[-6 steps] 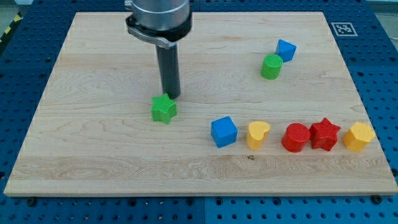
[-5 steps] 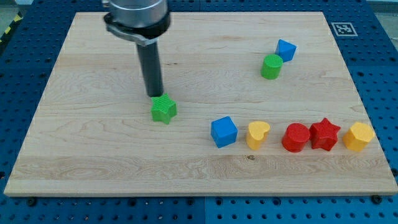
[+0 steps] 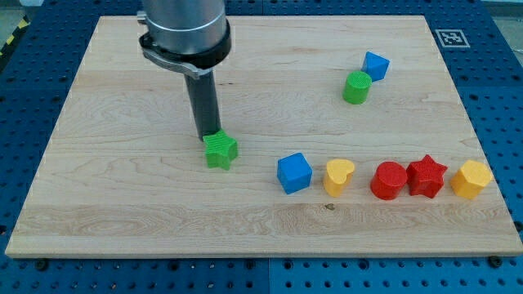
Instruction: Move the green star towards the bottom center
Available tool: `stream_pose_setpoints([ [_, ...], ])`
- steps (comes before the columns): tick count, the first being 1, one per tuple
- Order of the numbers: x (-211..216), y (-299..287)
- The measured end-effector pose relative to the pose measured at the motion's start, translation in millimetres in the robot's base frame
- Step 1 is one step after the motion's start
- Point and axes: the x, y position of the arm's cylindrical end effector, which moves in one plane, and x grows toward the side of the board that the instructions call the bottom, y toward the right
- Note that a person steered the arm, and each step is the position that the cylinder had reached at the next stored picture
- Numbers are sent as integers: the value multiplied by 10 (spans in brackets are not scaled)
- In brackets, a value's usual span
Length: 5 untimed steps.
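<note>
The green star (image 3: pixel 221 151) lies on the wooden board (image 3: pixel 122 204), left of centre. My tip (image 3: pixel 207 135) touches the star's upper left edge, just above it in the view. The dark rod rises from there to the arm's grey body at the view's top.
A blue cube (image 3: pixel 294 173), a yellow heart (image 3: pixel 338 176), a red cylinder (image 3: pixel 388 180), a red star (image 3: pixel 426 175) and a yellow hexagon (image 3: pixel 471 179) form a row to the star's right. A green cylinder (image 3: pixel 356 87) and a blue block (image 3: pixel 375 65) sit at upper right.
My tip went left past the star's top, then came back to the right against it. The star has slid a little to the right and down.
</note>
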Motion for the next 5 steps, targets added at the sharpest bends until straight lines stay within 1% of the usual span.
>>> stream_pose_setpoints([
  [1,38,145],
  [2,155,178],
  [5,329,321],
])
